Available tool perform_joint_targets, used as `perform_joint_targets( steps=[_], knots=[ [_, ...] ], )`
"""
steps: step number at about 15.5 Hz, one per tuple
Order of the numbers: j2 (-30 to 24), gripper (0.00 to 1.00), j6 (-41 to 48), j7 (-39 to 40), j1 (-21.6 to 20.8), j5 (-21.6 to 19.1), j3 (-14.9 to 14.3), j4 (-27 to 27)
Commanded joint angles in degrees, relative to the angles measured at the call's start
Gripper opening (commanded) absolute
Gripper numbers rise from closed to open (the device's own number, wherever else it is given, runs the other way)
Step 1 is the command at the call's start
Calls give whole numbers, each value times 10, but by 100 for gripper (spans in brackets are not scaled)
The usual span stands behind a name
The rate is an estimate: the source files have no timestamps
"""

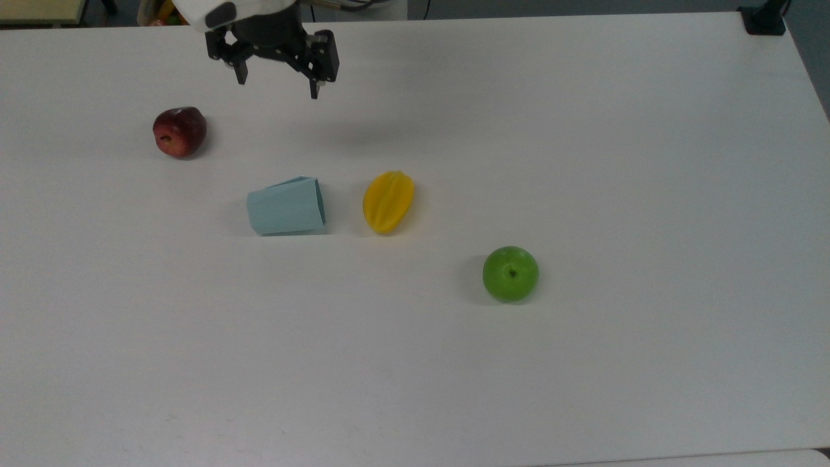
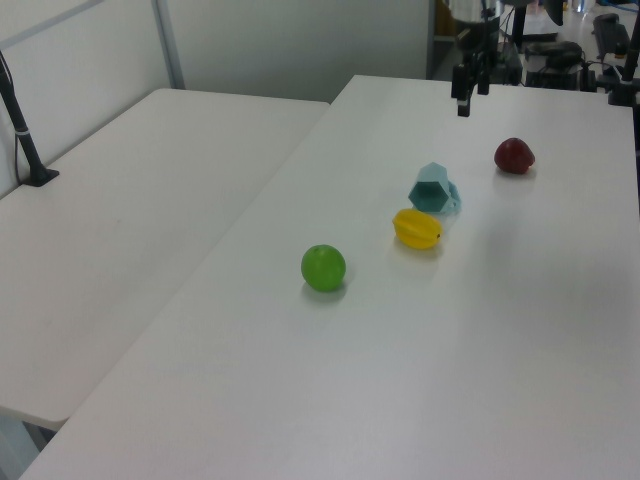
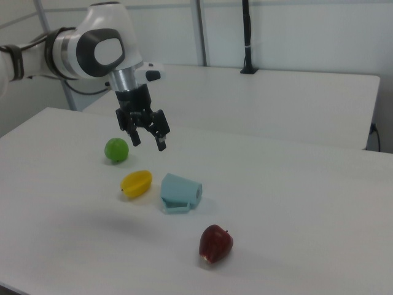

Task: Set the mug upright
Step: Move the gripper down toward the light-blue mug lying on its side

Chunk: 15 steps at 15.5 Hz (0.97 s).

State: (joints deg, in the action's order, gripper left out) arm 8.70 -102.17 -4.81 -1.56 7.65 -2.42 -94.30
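The pale blue faceted mug [image 1: 286, 205] lies on its side on the white table [image 1: 583, 162], its wide mouth toward the top view's right. In the left view the mug [image 2: 434, 189] shows its dark opening, and in the right view the mug [image 3: 179, 192] rests with its handle down on the table. My gripper [image 1: 277, 89] hangs open and empty above the table, beyond the mug near the top view's upper edge. The gripper [image 3: 149, 142] points down with fingers spread; it also appears as the gripper [image 2: 464, 104] in the left view.
A yellow starfruit [image 1: 388, 200] lies just to the top view's right of the mug. A red apple [image 1: 179, 131] sits to the upper left and a green apple [image 1: 510, 273] to the lower right. A black post base [image 1: 764, 19] stands at the far corner.
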Motion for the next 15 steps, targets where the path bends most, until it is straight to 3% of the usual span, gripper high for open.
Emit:
perform_joint_targets(
  steps=[1, 4, 12, 15],
  knots=[
    [40, 100, -16, -12, -62, 109, -7, 5],
    [70, 100, -25, -14, -86, 175, -7, 4],
    [150, 99, -96, -33, -110, 215, -8, 4],
    [184, 87, -118, -82, -110, 258, -9, 4]
  ],
)
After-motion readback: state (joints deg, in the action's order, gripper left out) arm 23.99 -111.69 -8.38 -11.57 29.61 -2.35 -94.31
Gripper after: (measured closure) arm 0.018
